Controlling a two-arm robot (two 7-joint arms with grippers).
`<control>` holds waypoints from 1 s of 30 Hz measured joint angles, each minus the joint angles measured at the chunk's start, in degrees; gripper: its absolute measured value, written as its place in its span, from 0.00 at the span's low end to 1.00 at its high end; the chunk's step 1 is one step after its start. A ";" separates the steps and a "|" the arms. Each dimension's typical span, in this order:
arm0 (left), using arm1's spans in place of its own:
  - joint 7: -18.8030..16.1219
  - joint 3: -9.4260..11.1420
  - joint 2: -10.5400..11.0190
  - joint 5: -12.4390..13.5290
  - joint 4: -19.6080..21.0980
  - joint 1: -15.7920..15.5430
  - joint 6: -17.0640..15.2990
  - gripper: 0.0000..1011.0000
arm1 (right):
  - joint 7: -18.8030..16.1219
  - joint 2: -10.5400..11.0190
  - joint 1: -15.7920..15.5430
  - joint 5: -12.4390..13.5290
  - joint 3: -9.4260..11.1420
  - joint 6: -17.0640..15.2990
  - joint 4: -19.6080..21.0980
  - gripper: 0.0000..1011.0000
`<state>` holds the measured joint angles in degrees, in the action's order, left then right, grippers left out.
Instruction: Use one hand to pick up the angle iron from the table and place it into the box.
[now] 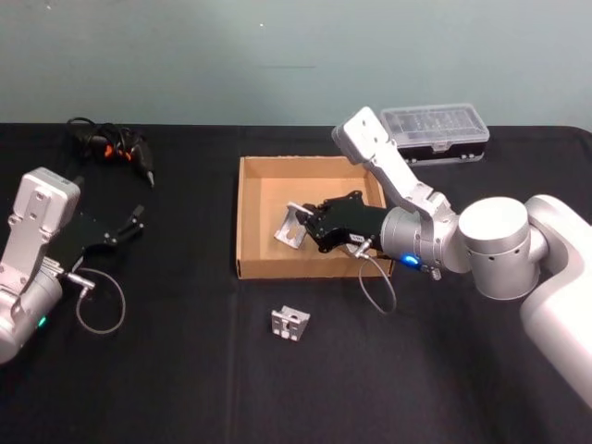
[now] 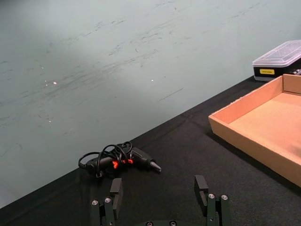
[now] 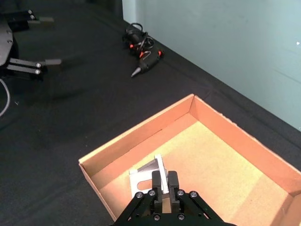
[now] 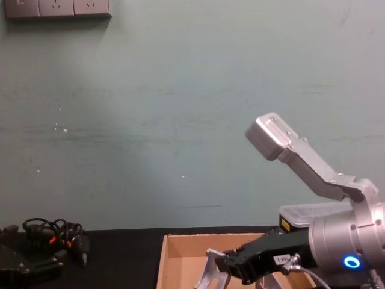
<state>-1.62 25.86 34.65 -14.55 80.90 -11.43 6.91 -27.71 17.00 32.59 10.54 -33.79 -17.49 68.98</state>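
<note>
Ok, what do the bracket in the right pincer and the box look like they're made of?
Bracket, gripped by the right pincer over the box: likely metal, steel or aluminium; bare silver-grey with a dull sheen and crisp bend. Box: cardboard; matte tan, thin walls with raw cut edges. Left pincer sits open, far left.

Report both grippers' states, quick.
Left gripper: open, empty, above the table.
Right gripper: shut on the angle iron, over the box.
</note>
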 joint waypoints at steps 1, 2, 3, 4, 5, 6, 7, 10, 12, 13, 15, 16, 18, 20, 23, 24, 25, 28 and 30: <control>0.00 0.00 0.00 0.00 0.00 0.00 0.00 0.99 | -0.04 -0.09 0.07 -0.13 -0.03 -0.04 -0.23 0.09; 0.00 0.00 0.00 0.00 0.00 0.00 0.00 0.99 | -0.11 -0.34 0.23 -0.41 -0.08 -0.11 -0.75 0.09; 0.00 0.00 0.00 0.00 0.00 0.00 0.00 0.99 | -0.13 -0.43 0.28 -0.56 -0.08 -0.13 -1.02 0.09; 0.00 0.00 0.00 0.00 0.00 0.00 0.00 0.99 | -0.13 -0.53 0.33 -0.67 -0.08 -0.14 -1.28 0.09; 0.00 0.00 0.00 0.00 0.00 0.00 0.00 0.99 | -0.13 -0.73 0.39 -0.94 -0.05 -0.15 -1.74 0.09; 0.00 0.00 0.00 0.00 0.00 0.00 0.00 0.99 | -0.13 -0.81 0.41 -1.04 -0.01 -0.15 -1.92 0.09; 0.00 0.00 0.00 0.00 0.00 0.00 0.00 0.99 | -0.12 -0.88 0.43 -1.12 0.05 -0.15 -2.04 0.09; 0.00 0.00 0.00 0.00 0.00 0.00 0.00 0.99 | 0.00 -1.14 0.43 -1.59 0.26 -0.18 -2.37 0.09; 0.00 0.00 0.00 0.00 0.00 0.00 0.00 0.99 | 0.10 -1.29 0.39 -1.86 0.45 -0.28 -2.45 0.09; 0.00 0.00 0.00 0.00 0.00 0.00 0.00 0.99 | 0.11 -1.34 0.37 -1.94 0.52 -0.33 -2.47 0.09; 0.00 0.00 0.00 0.00 0.00 0.00 0.00 0.99 | 0.12 -1.45 0.31 -2.15 0.65 -0.47 -2.55 0.10; 0.00 0.00 0.00 0.00 0.00 0.00 0.00 0.99 | 0.12 -1.48 0.30 -2.24 0.69 -0.49 -2.58 0.11; 0.00 0.00 0.00 0.00 0.00 0.00 0.00 0.99 | 0.11 -1.52 0.27 -2.42 0.75 -0.49 -2.65 0.16; 0.00 0.00 0.00 0.00 0.00 0.00 0.00 0.99 | 0.07 -1.58 0.21 -2.72 0.89 -0.51 -2.74 0.22; 0.00 0.00 0.00 0.00 0.00 0.00 0.00 0.99 | 0.06 -1.61 0.11 -2.87 1.03 -0.47 -2.75 0.28; 0.00 0.00 0.00 0.00 0.00 0.00 0.00 0.99 | 0.06 -1.61 0.07 -2.91 1.12 -0.43 -2.74 0.35; 0.00 0.00 0.00 0.00 0.00 0.00 0.00 0.99 | 0.06 -1.60 -0.10 -2.96 1.33 -0.30 -2.66 0.37; 0.00 0.00 0.00 0.00 0.00 0.00 0.00 0.99 | 0.16 -1.56 -0.42 -3.01 1.70 -0.02 -2.29 0.42; 0.00 0.00 0.00 0.00 0.00 0.00 0.00 0.99 | 0.29 -1.54 -0.71 -3.10 1.96 0.23 -1.92 0.51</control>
<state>-1.62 25.86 34.64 -14.55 80.90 -11.43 6.91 -27.41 15.46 31.88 7.43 -31.83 -17.26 67.05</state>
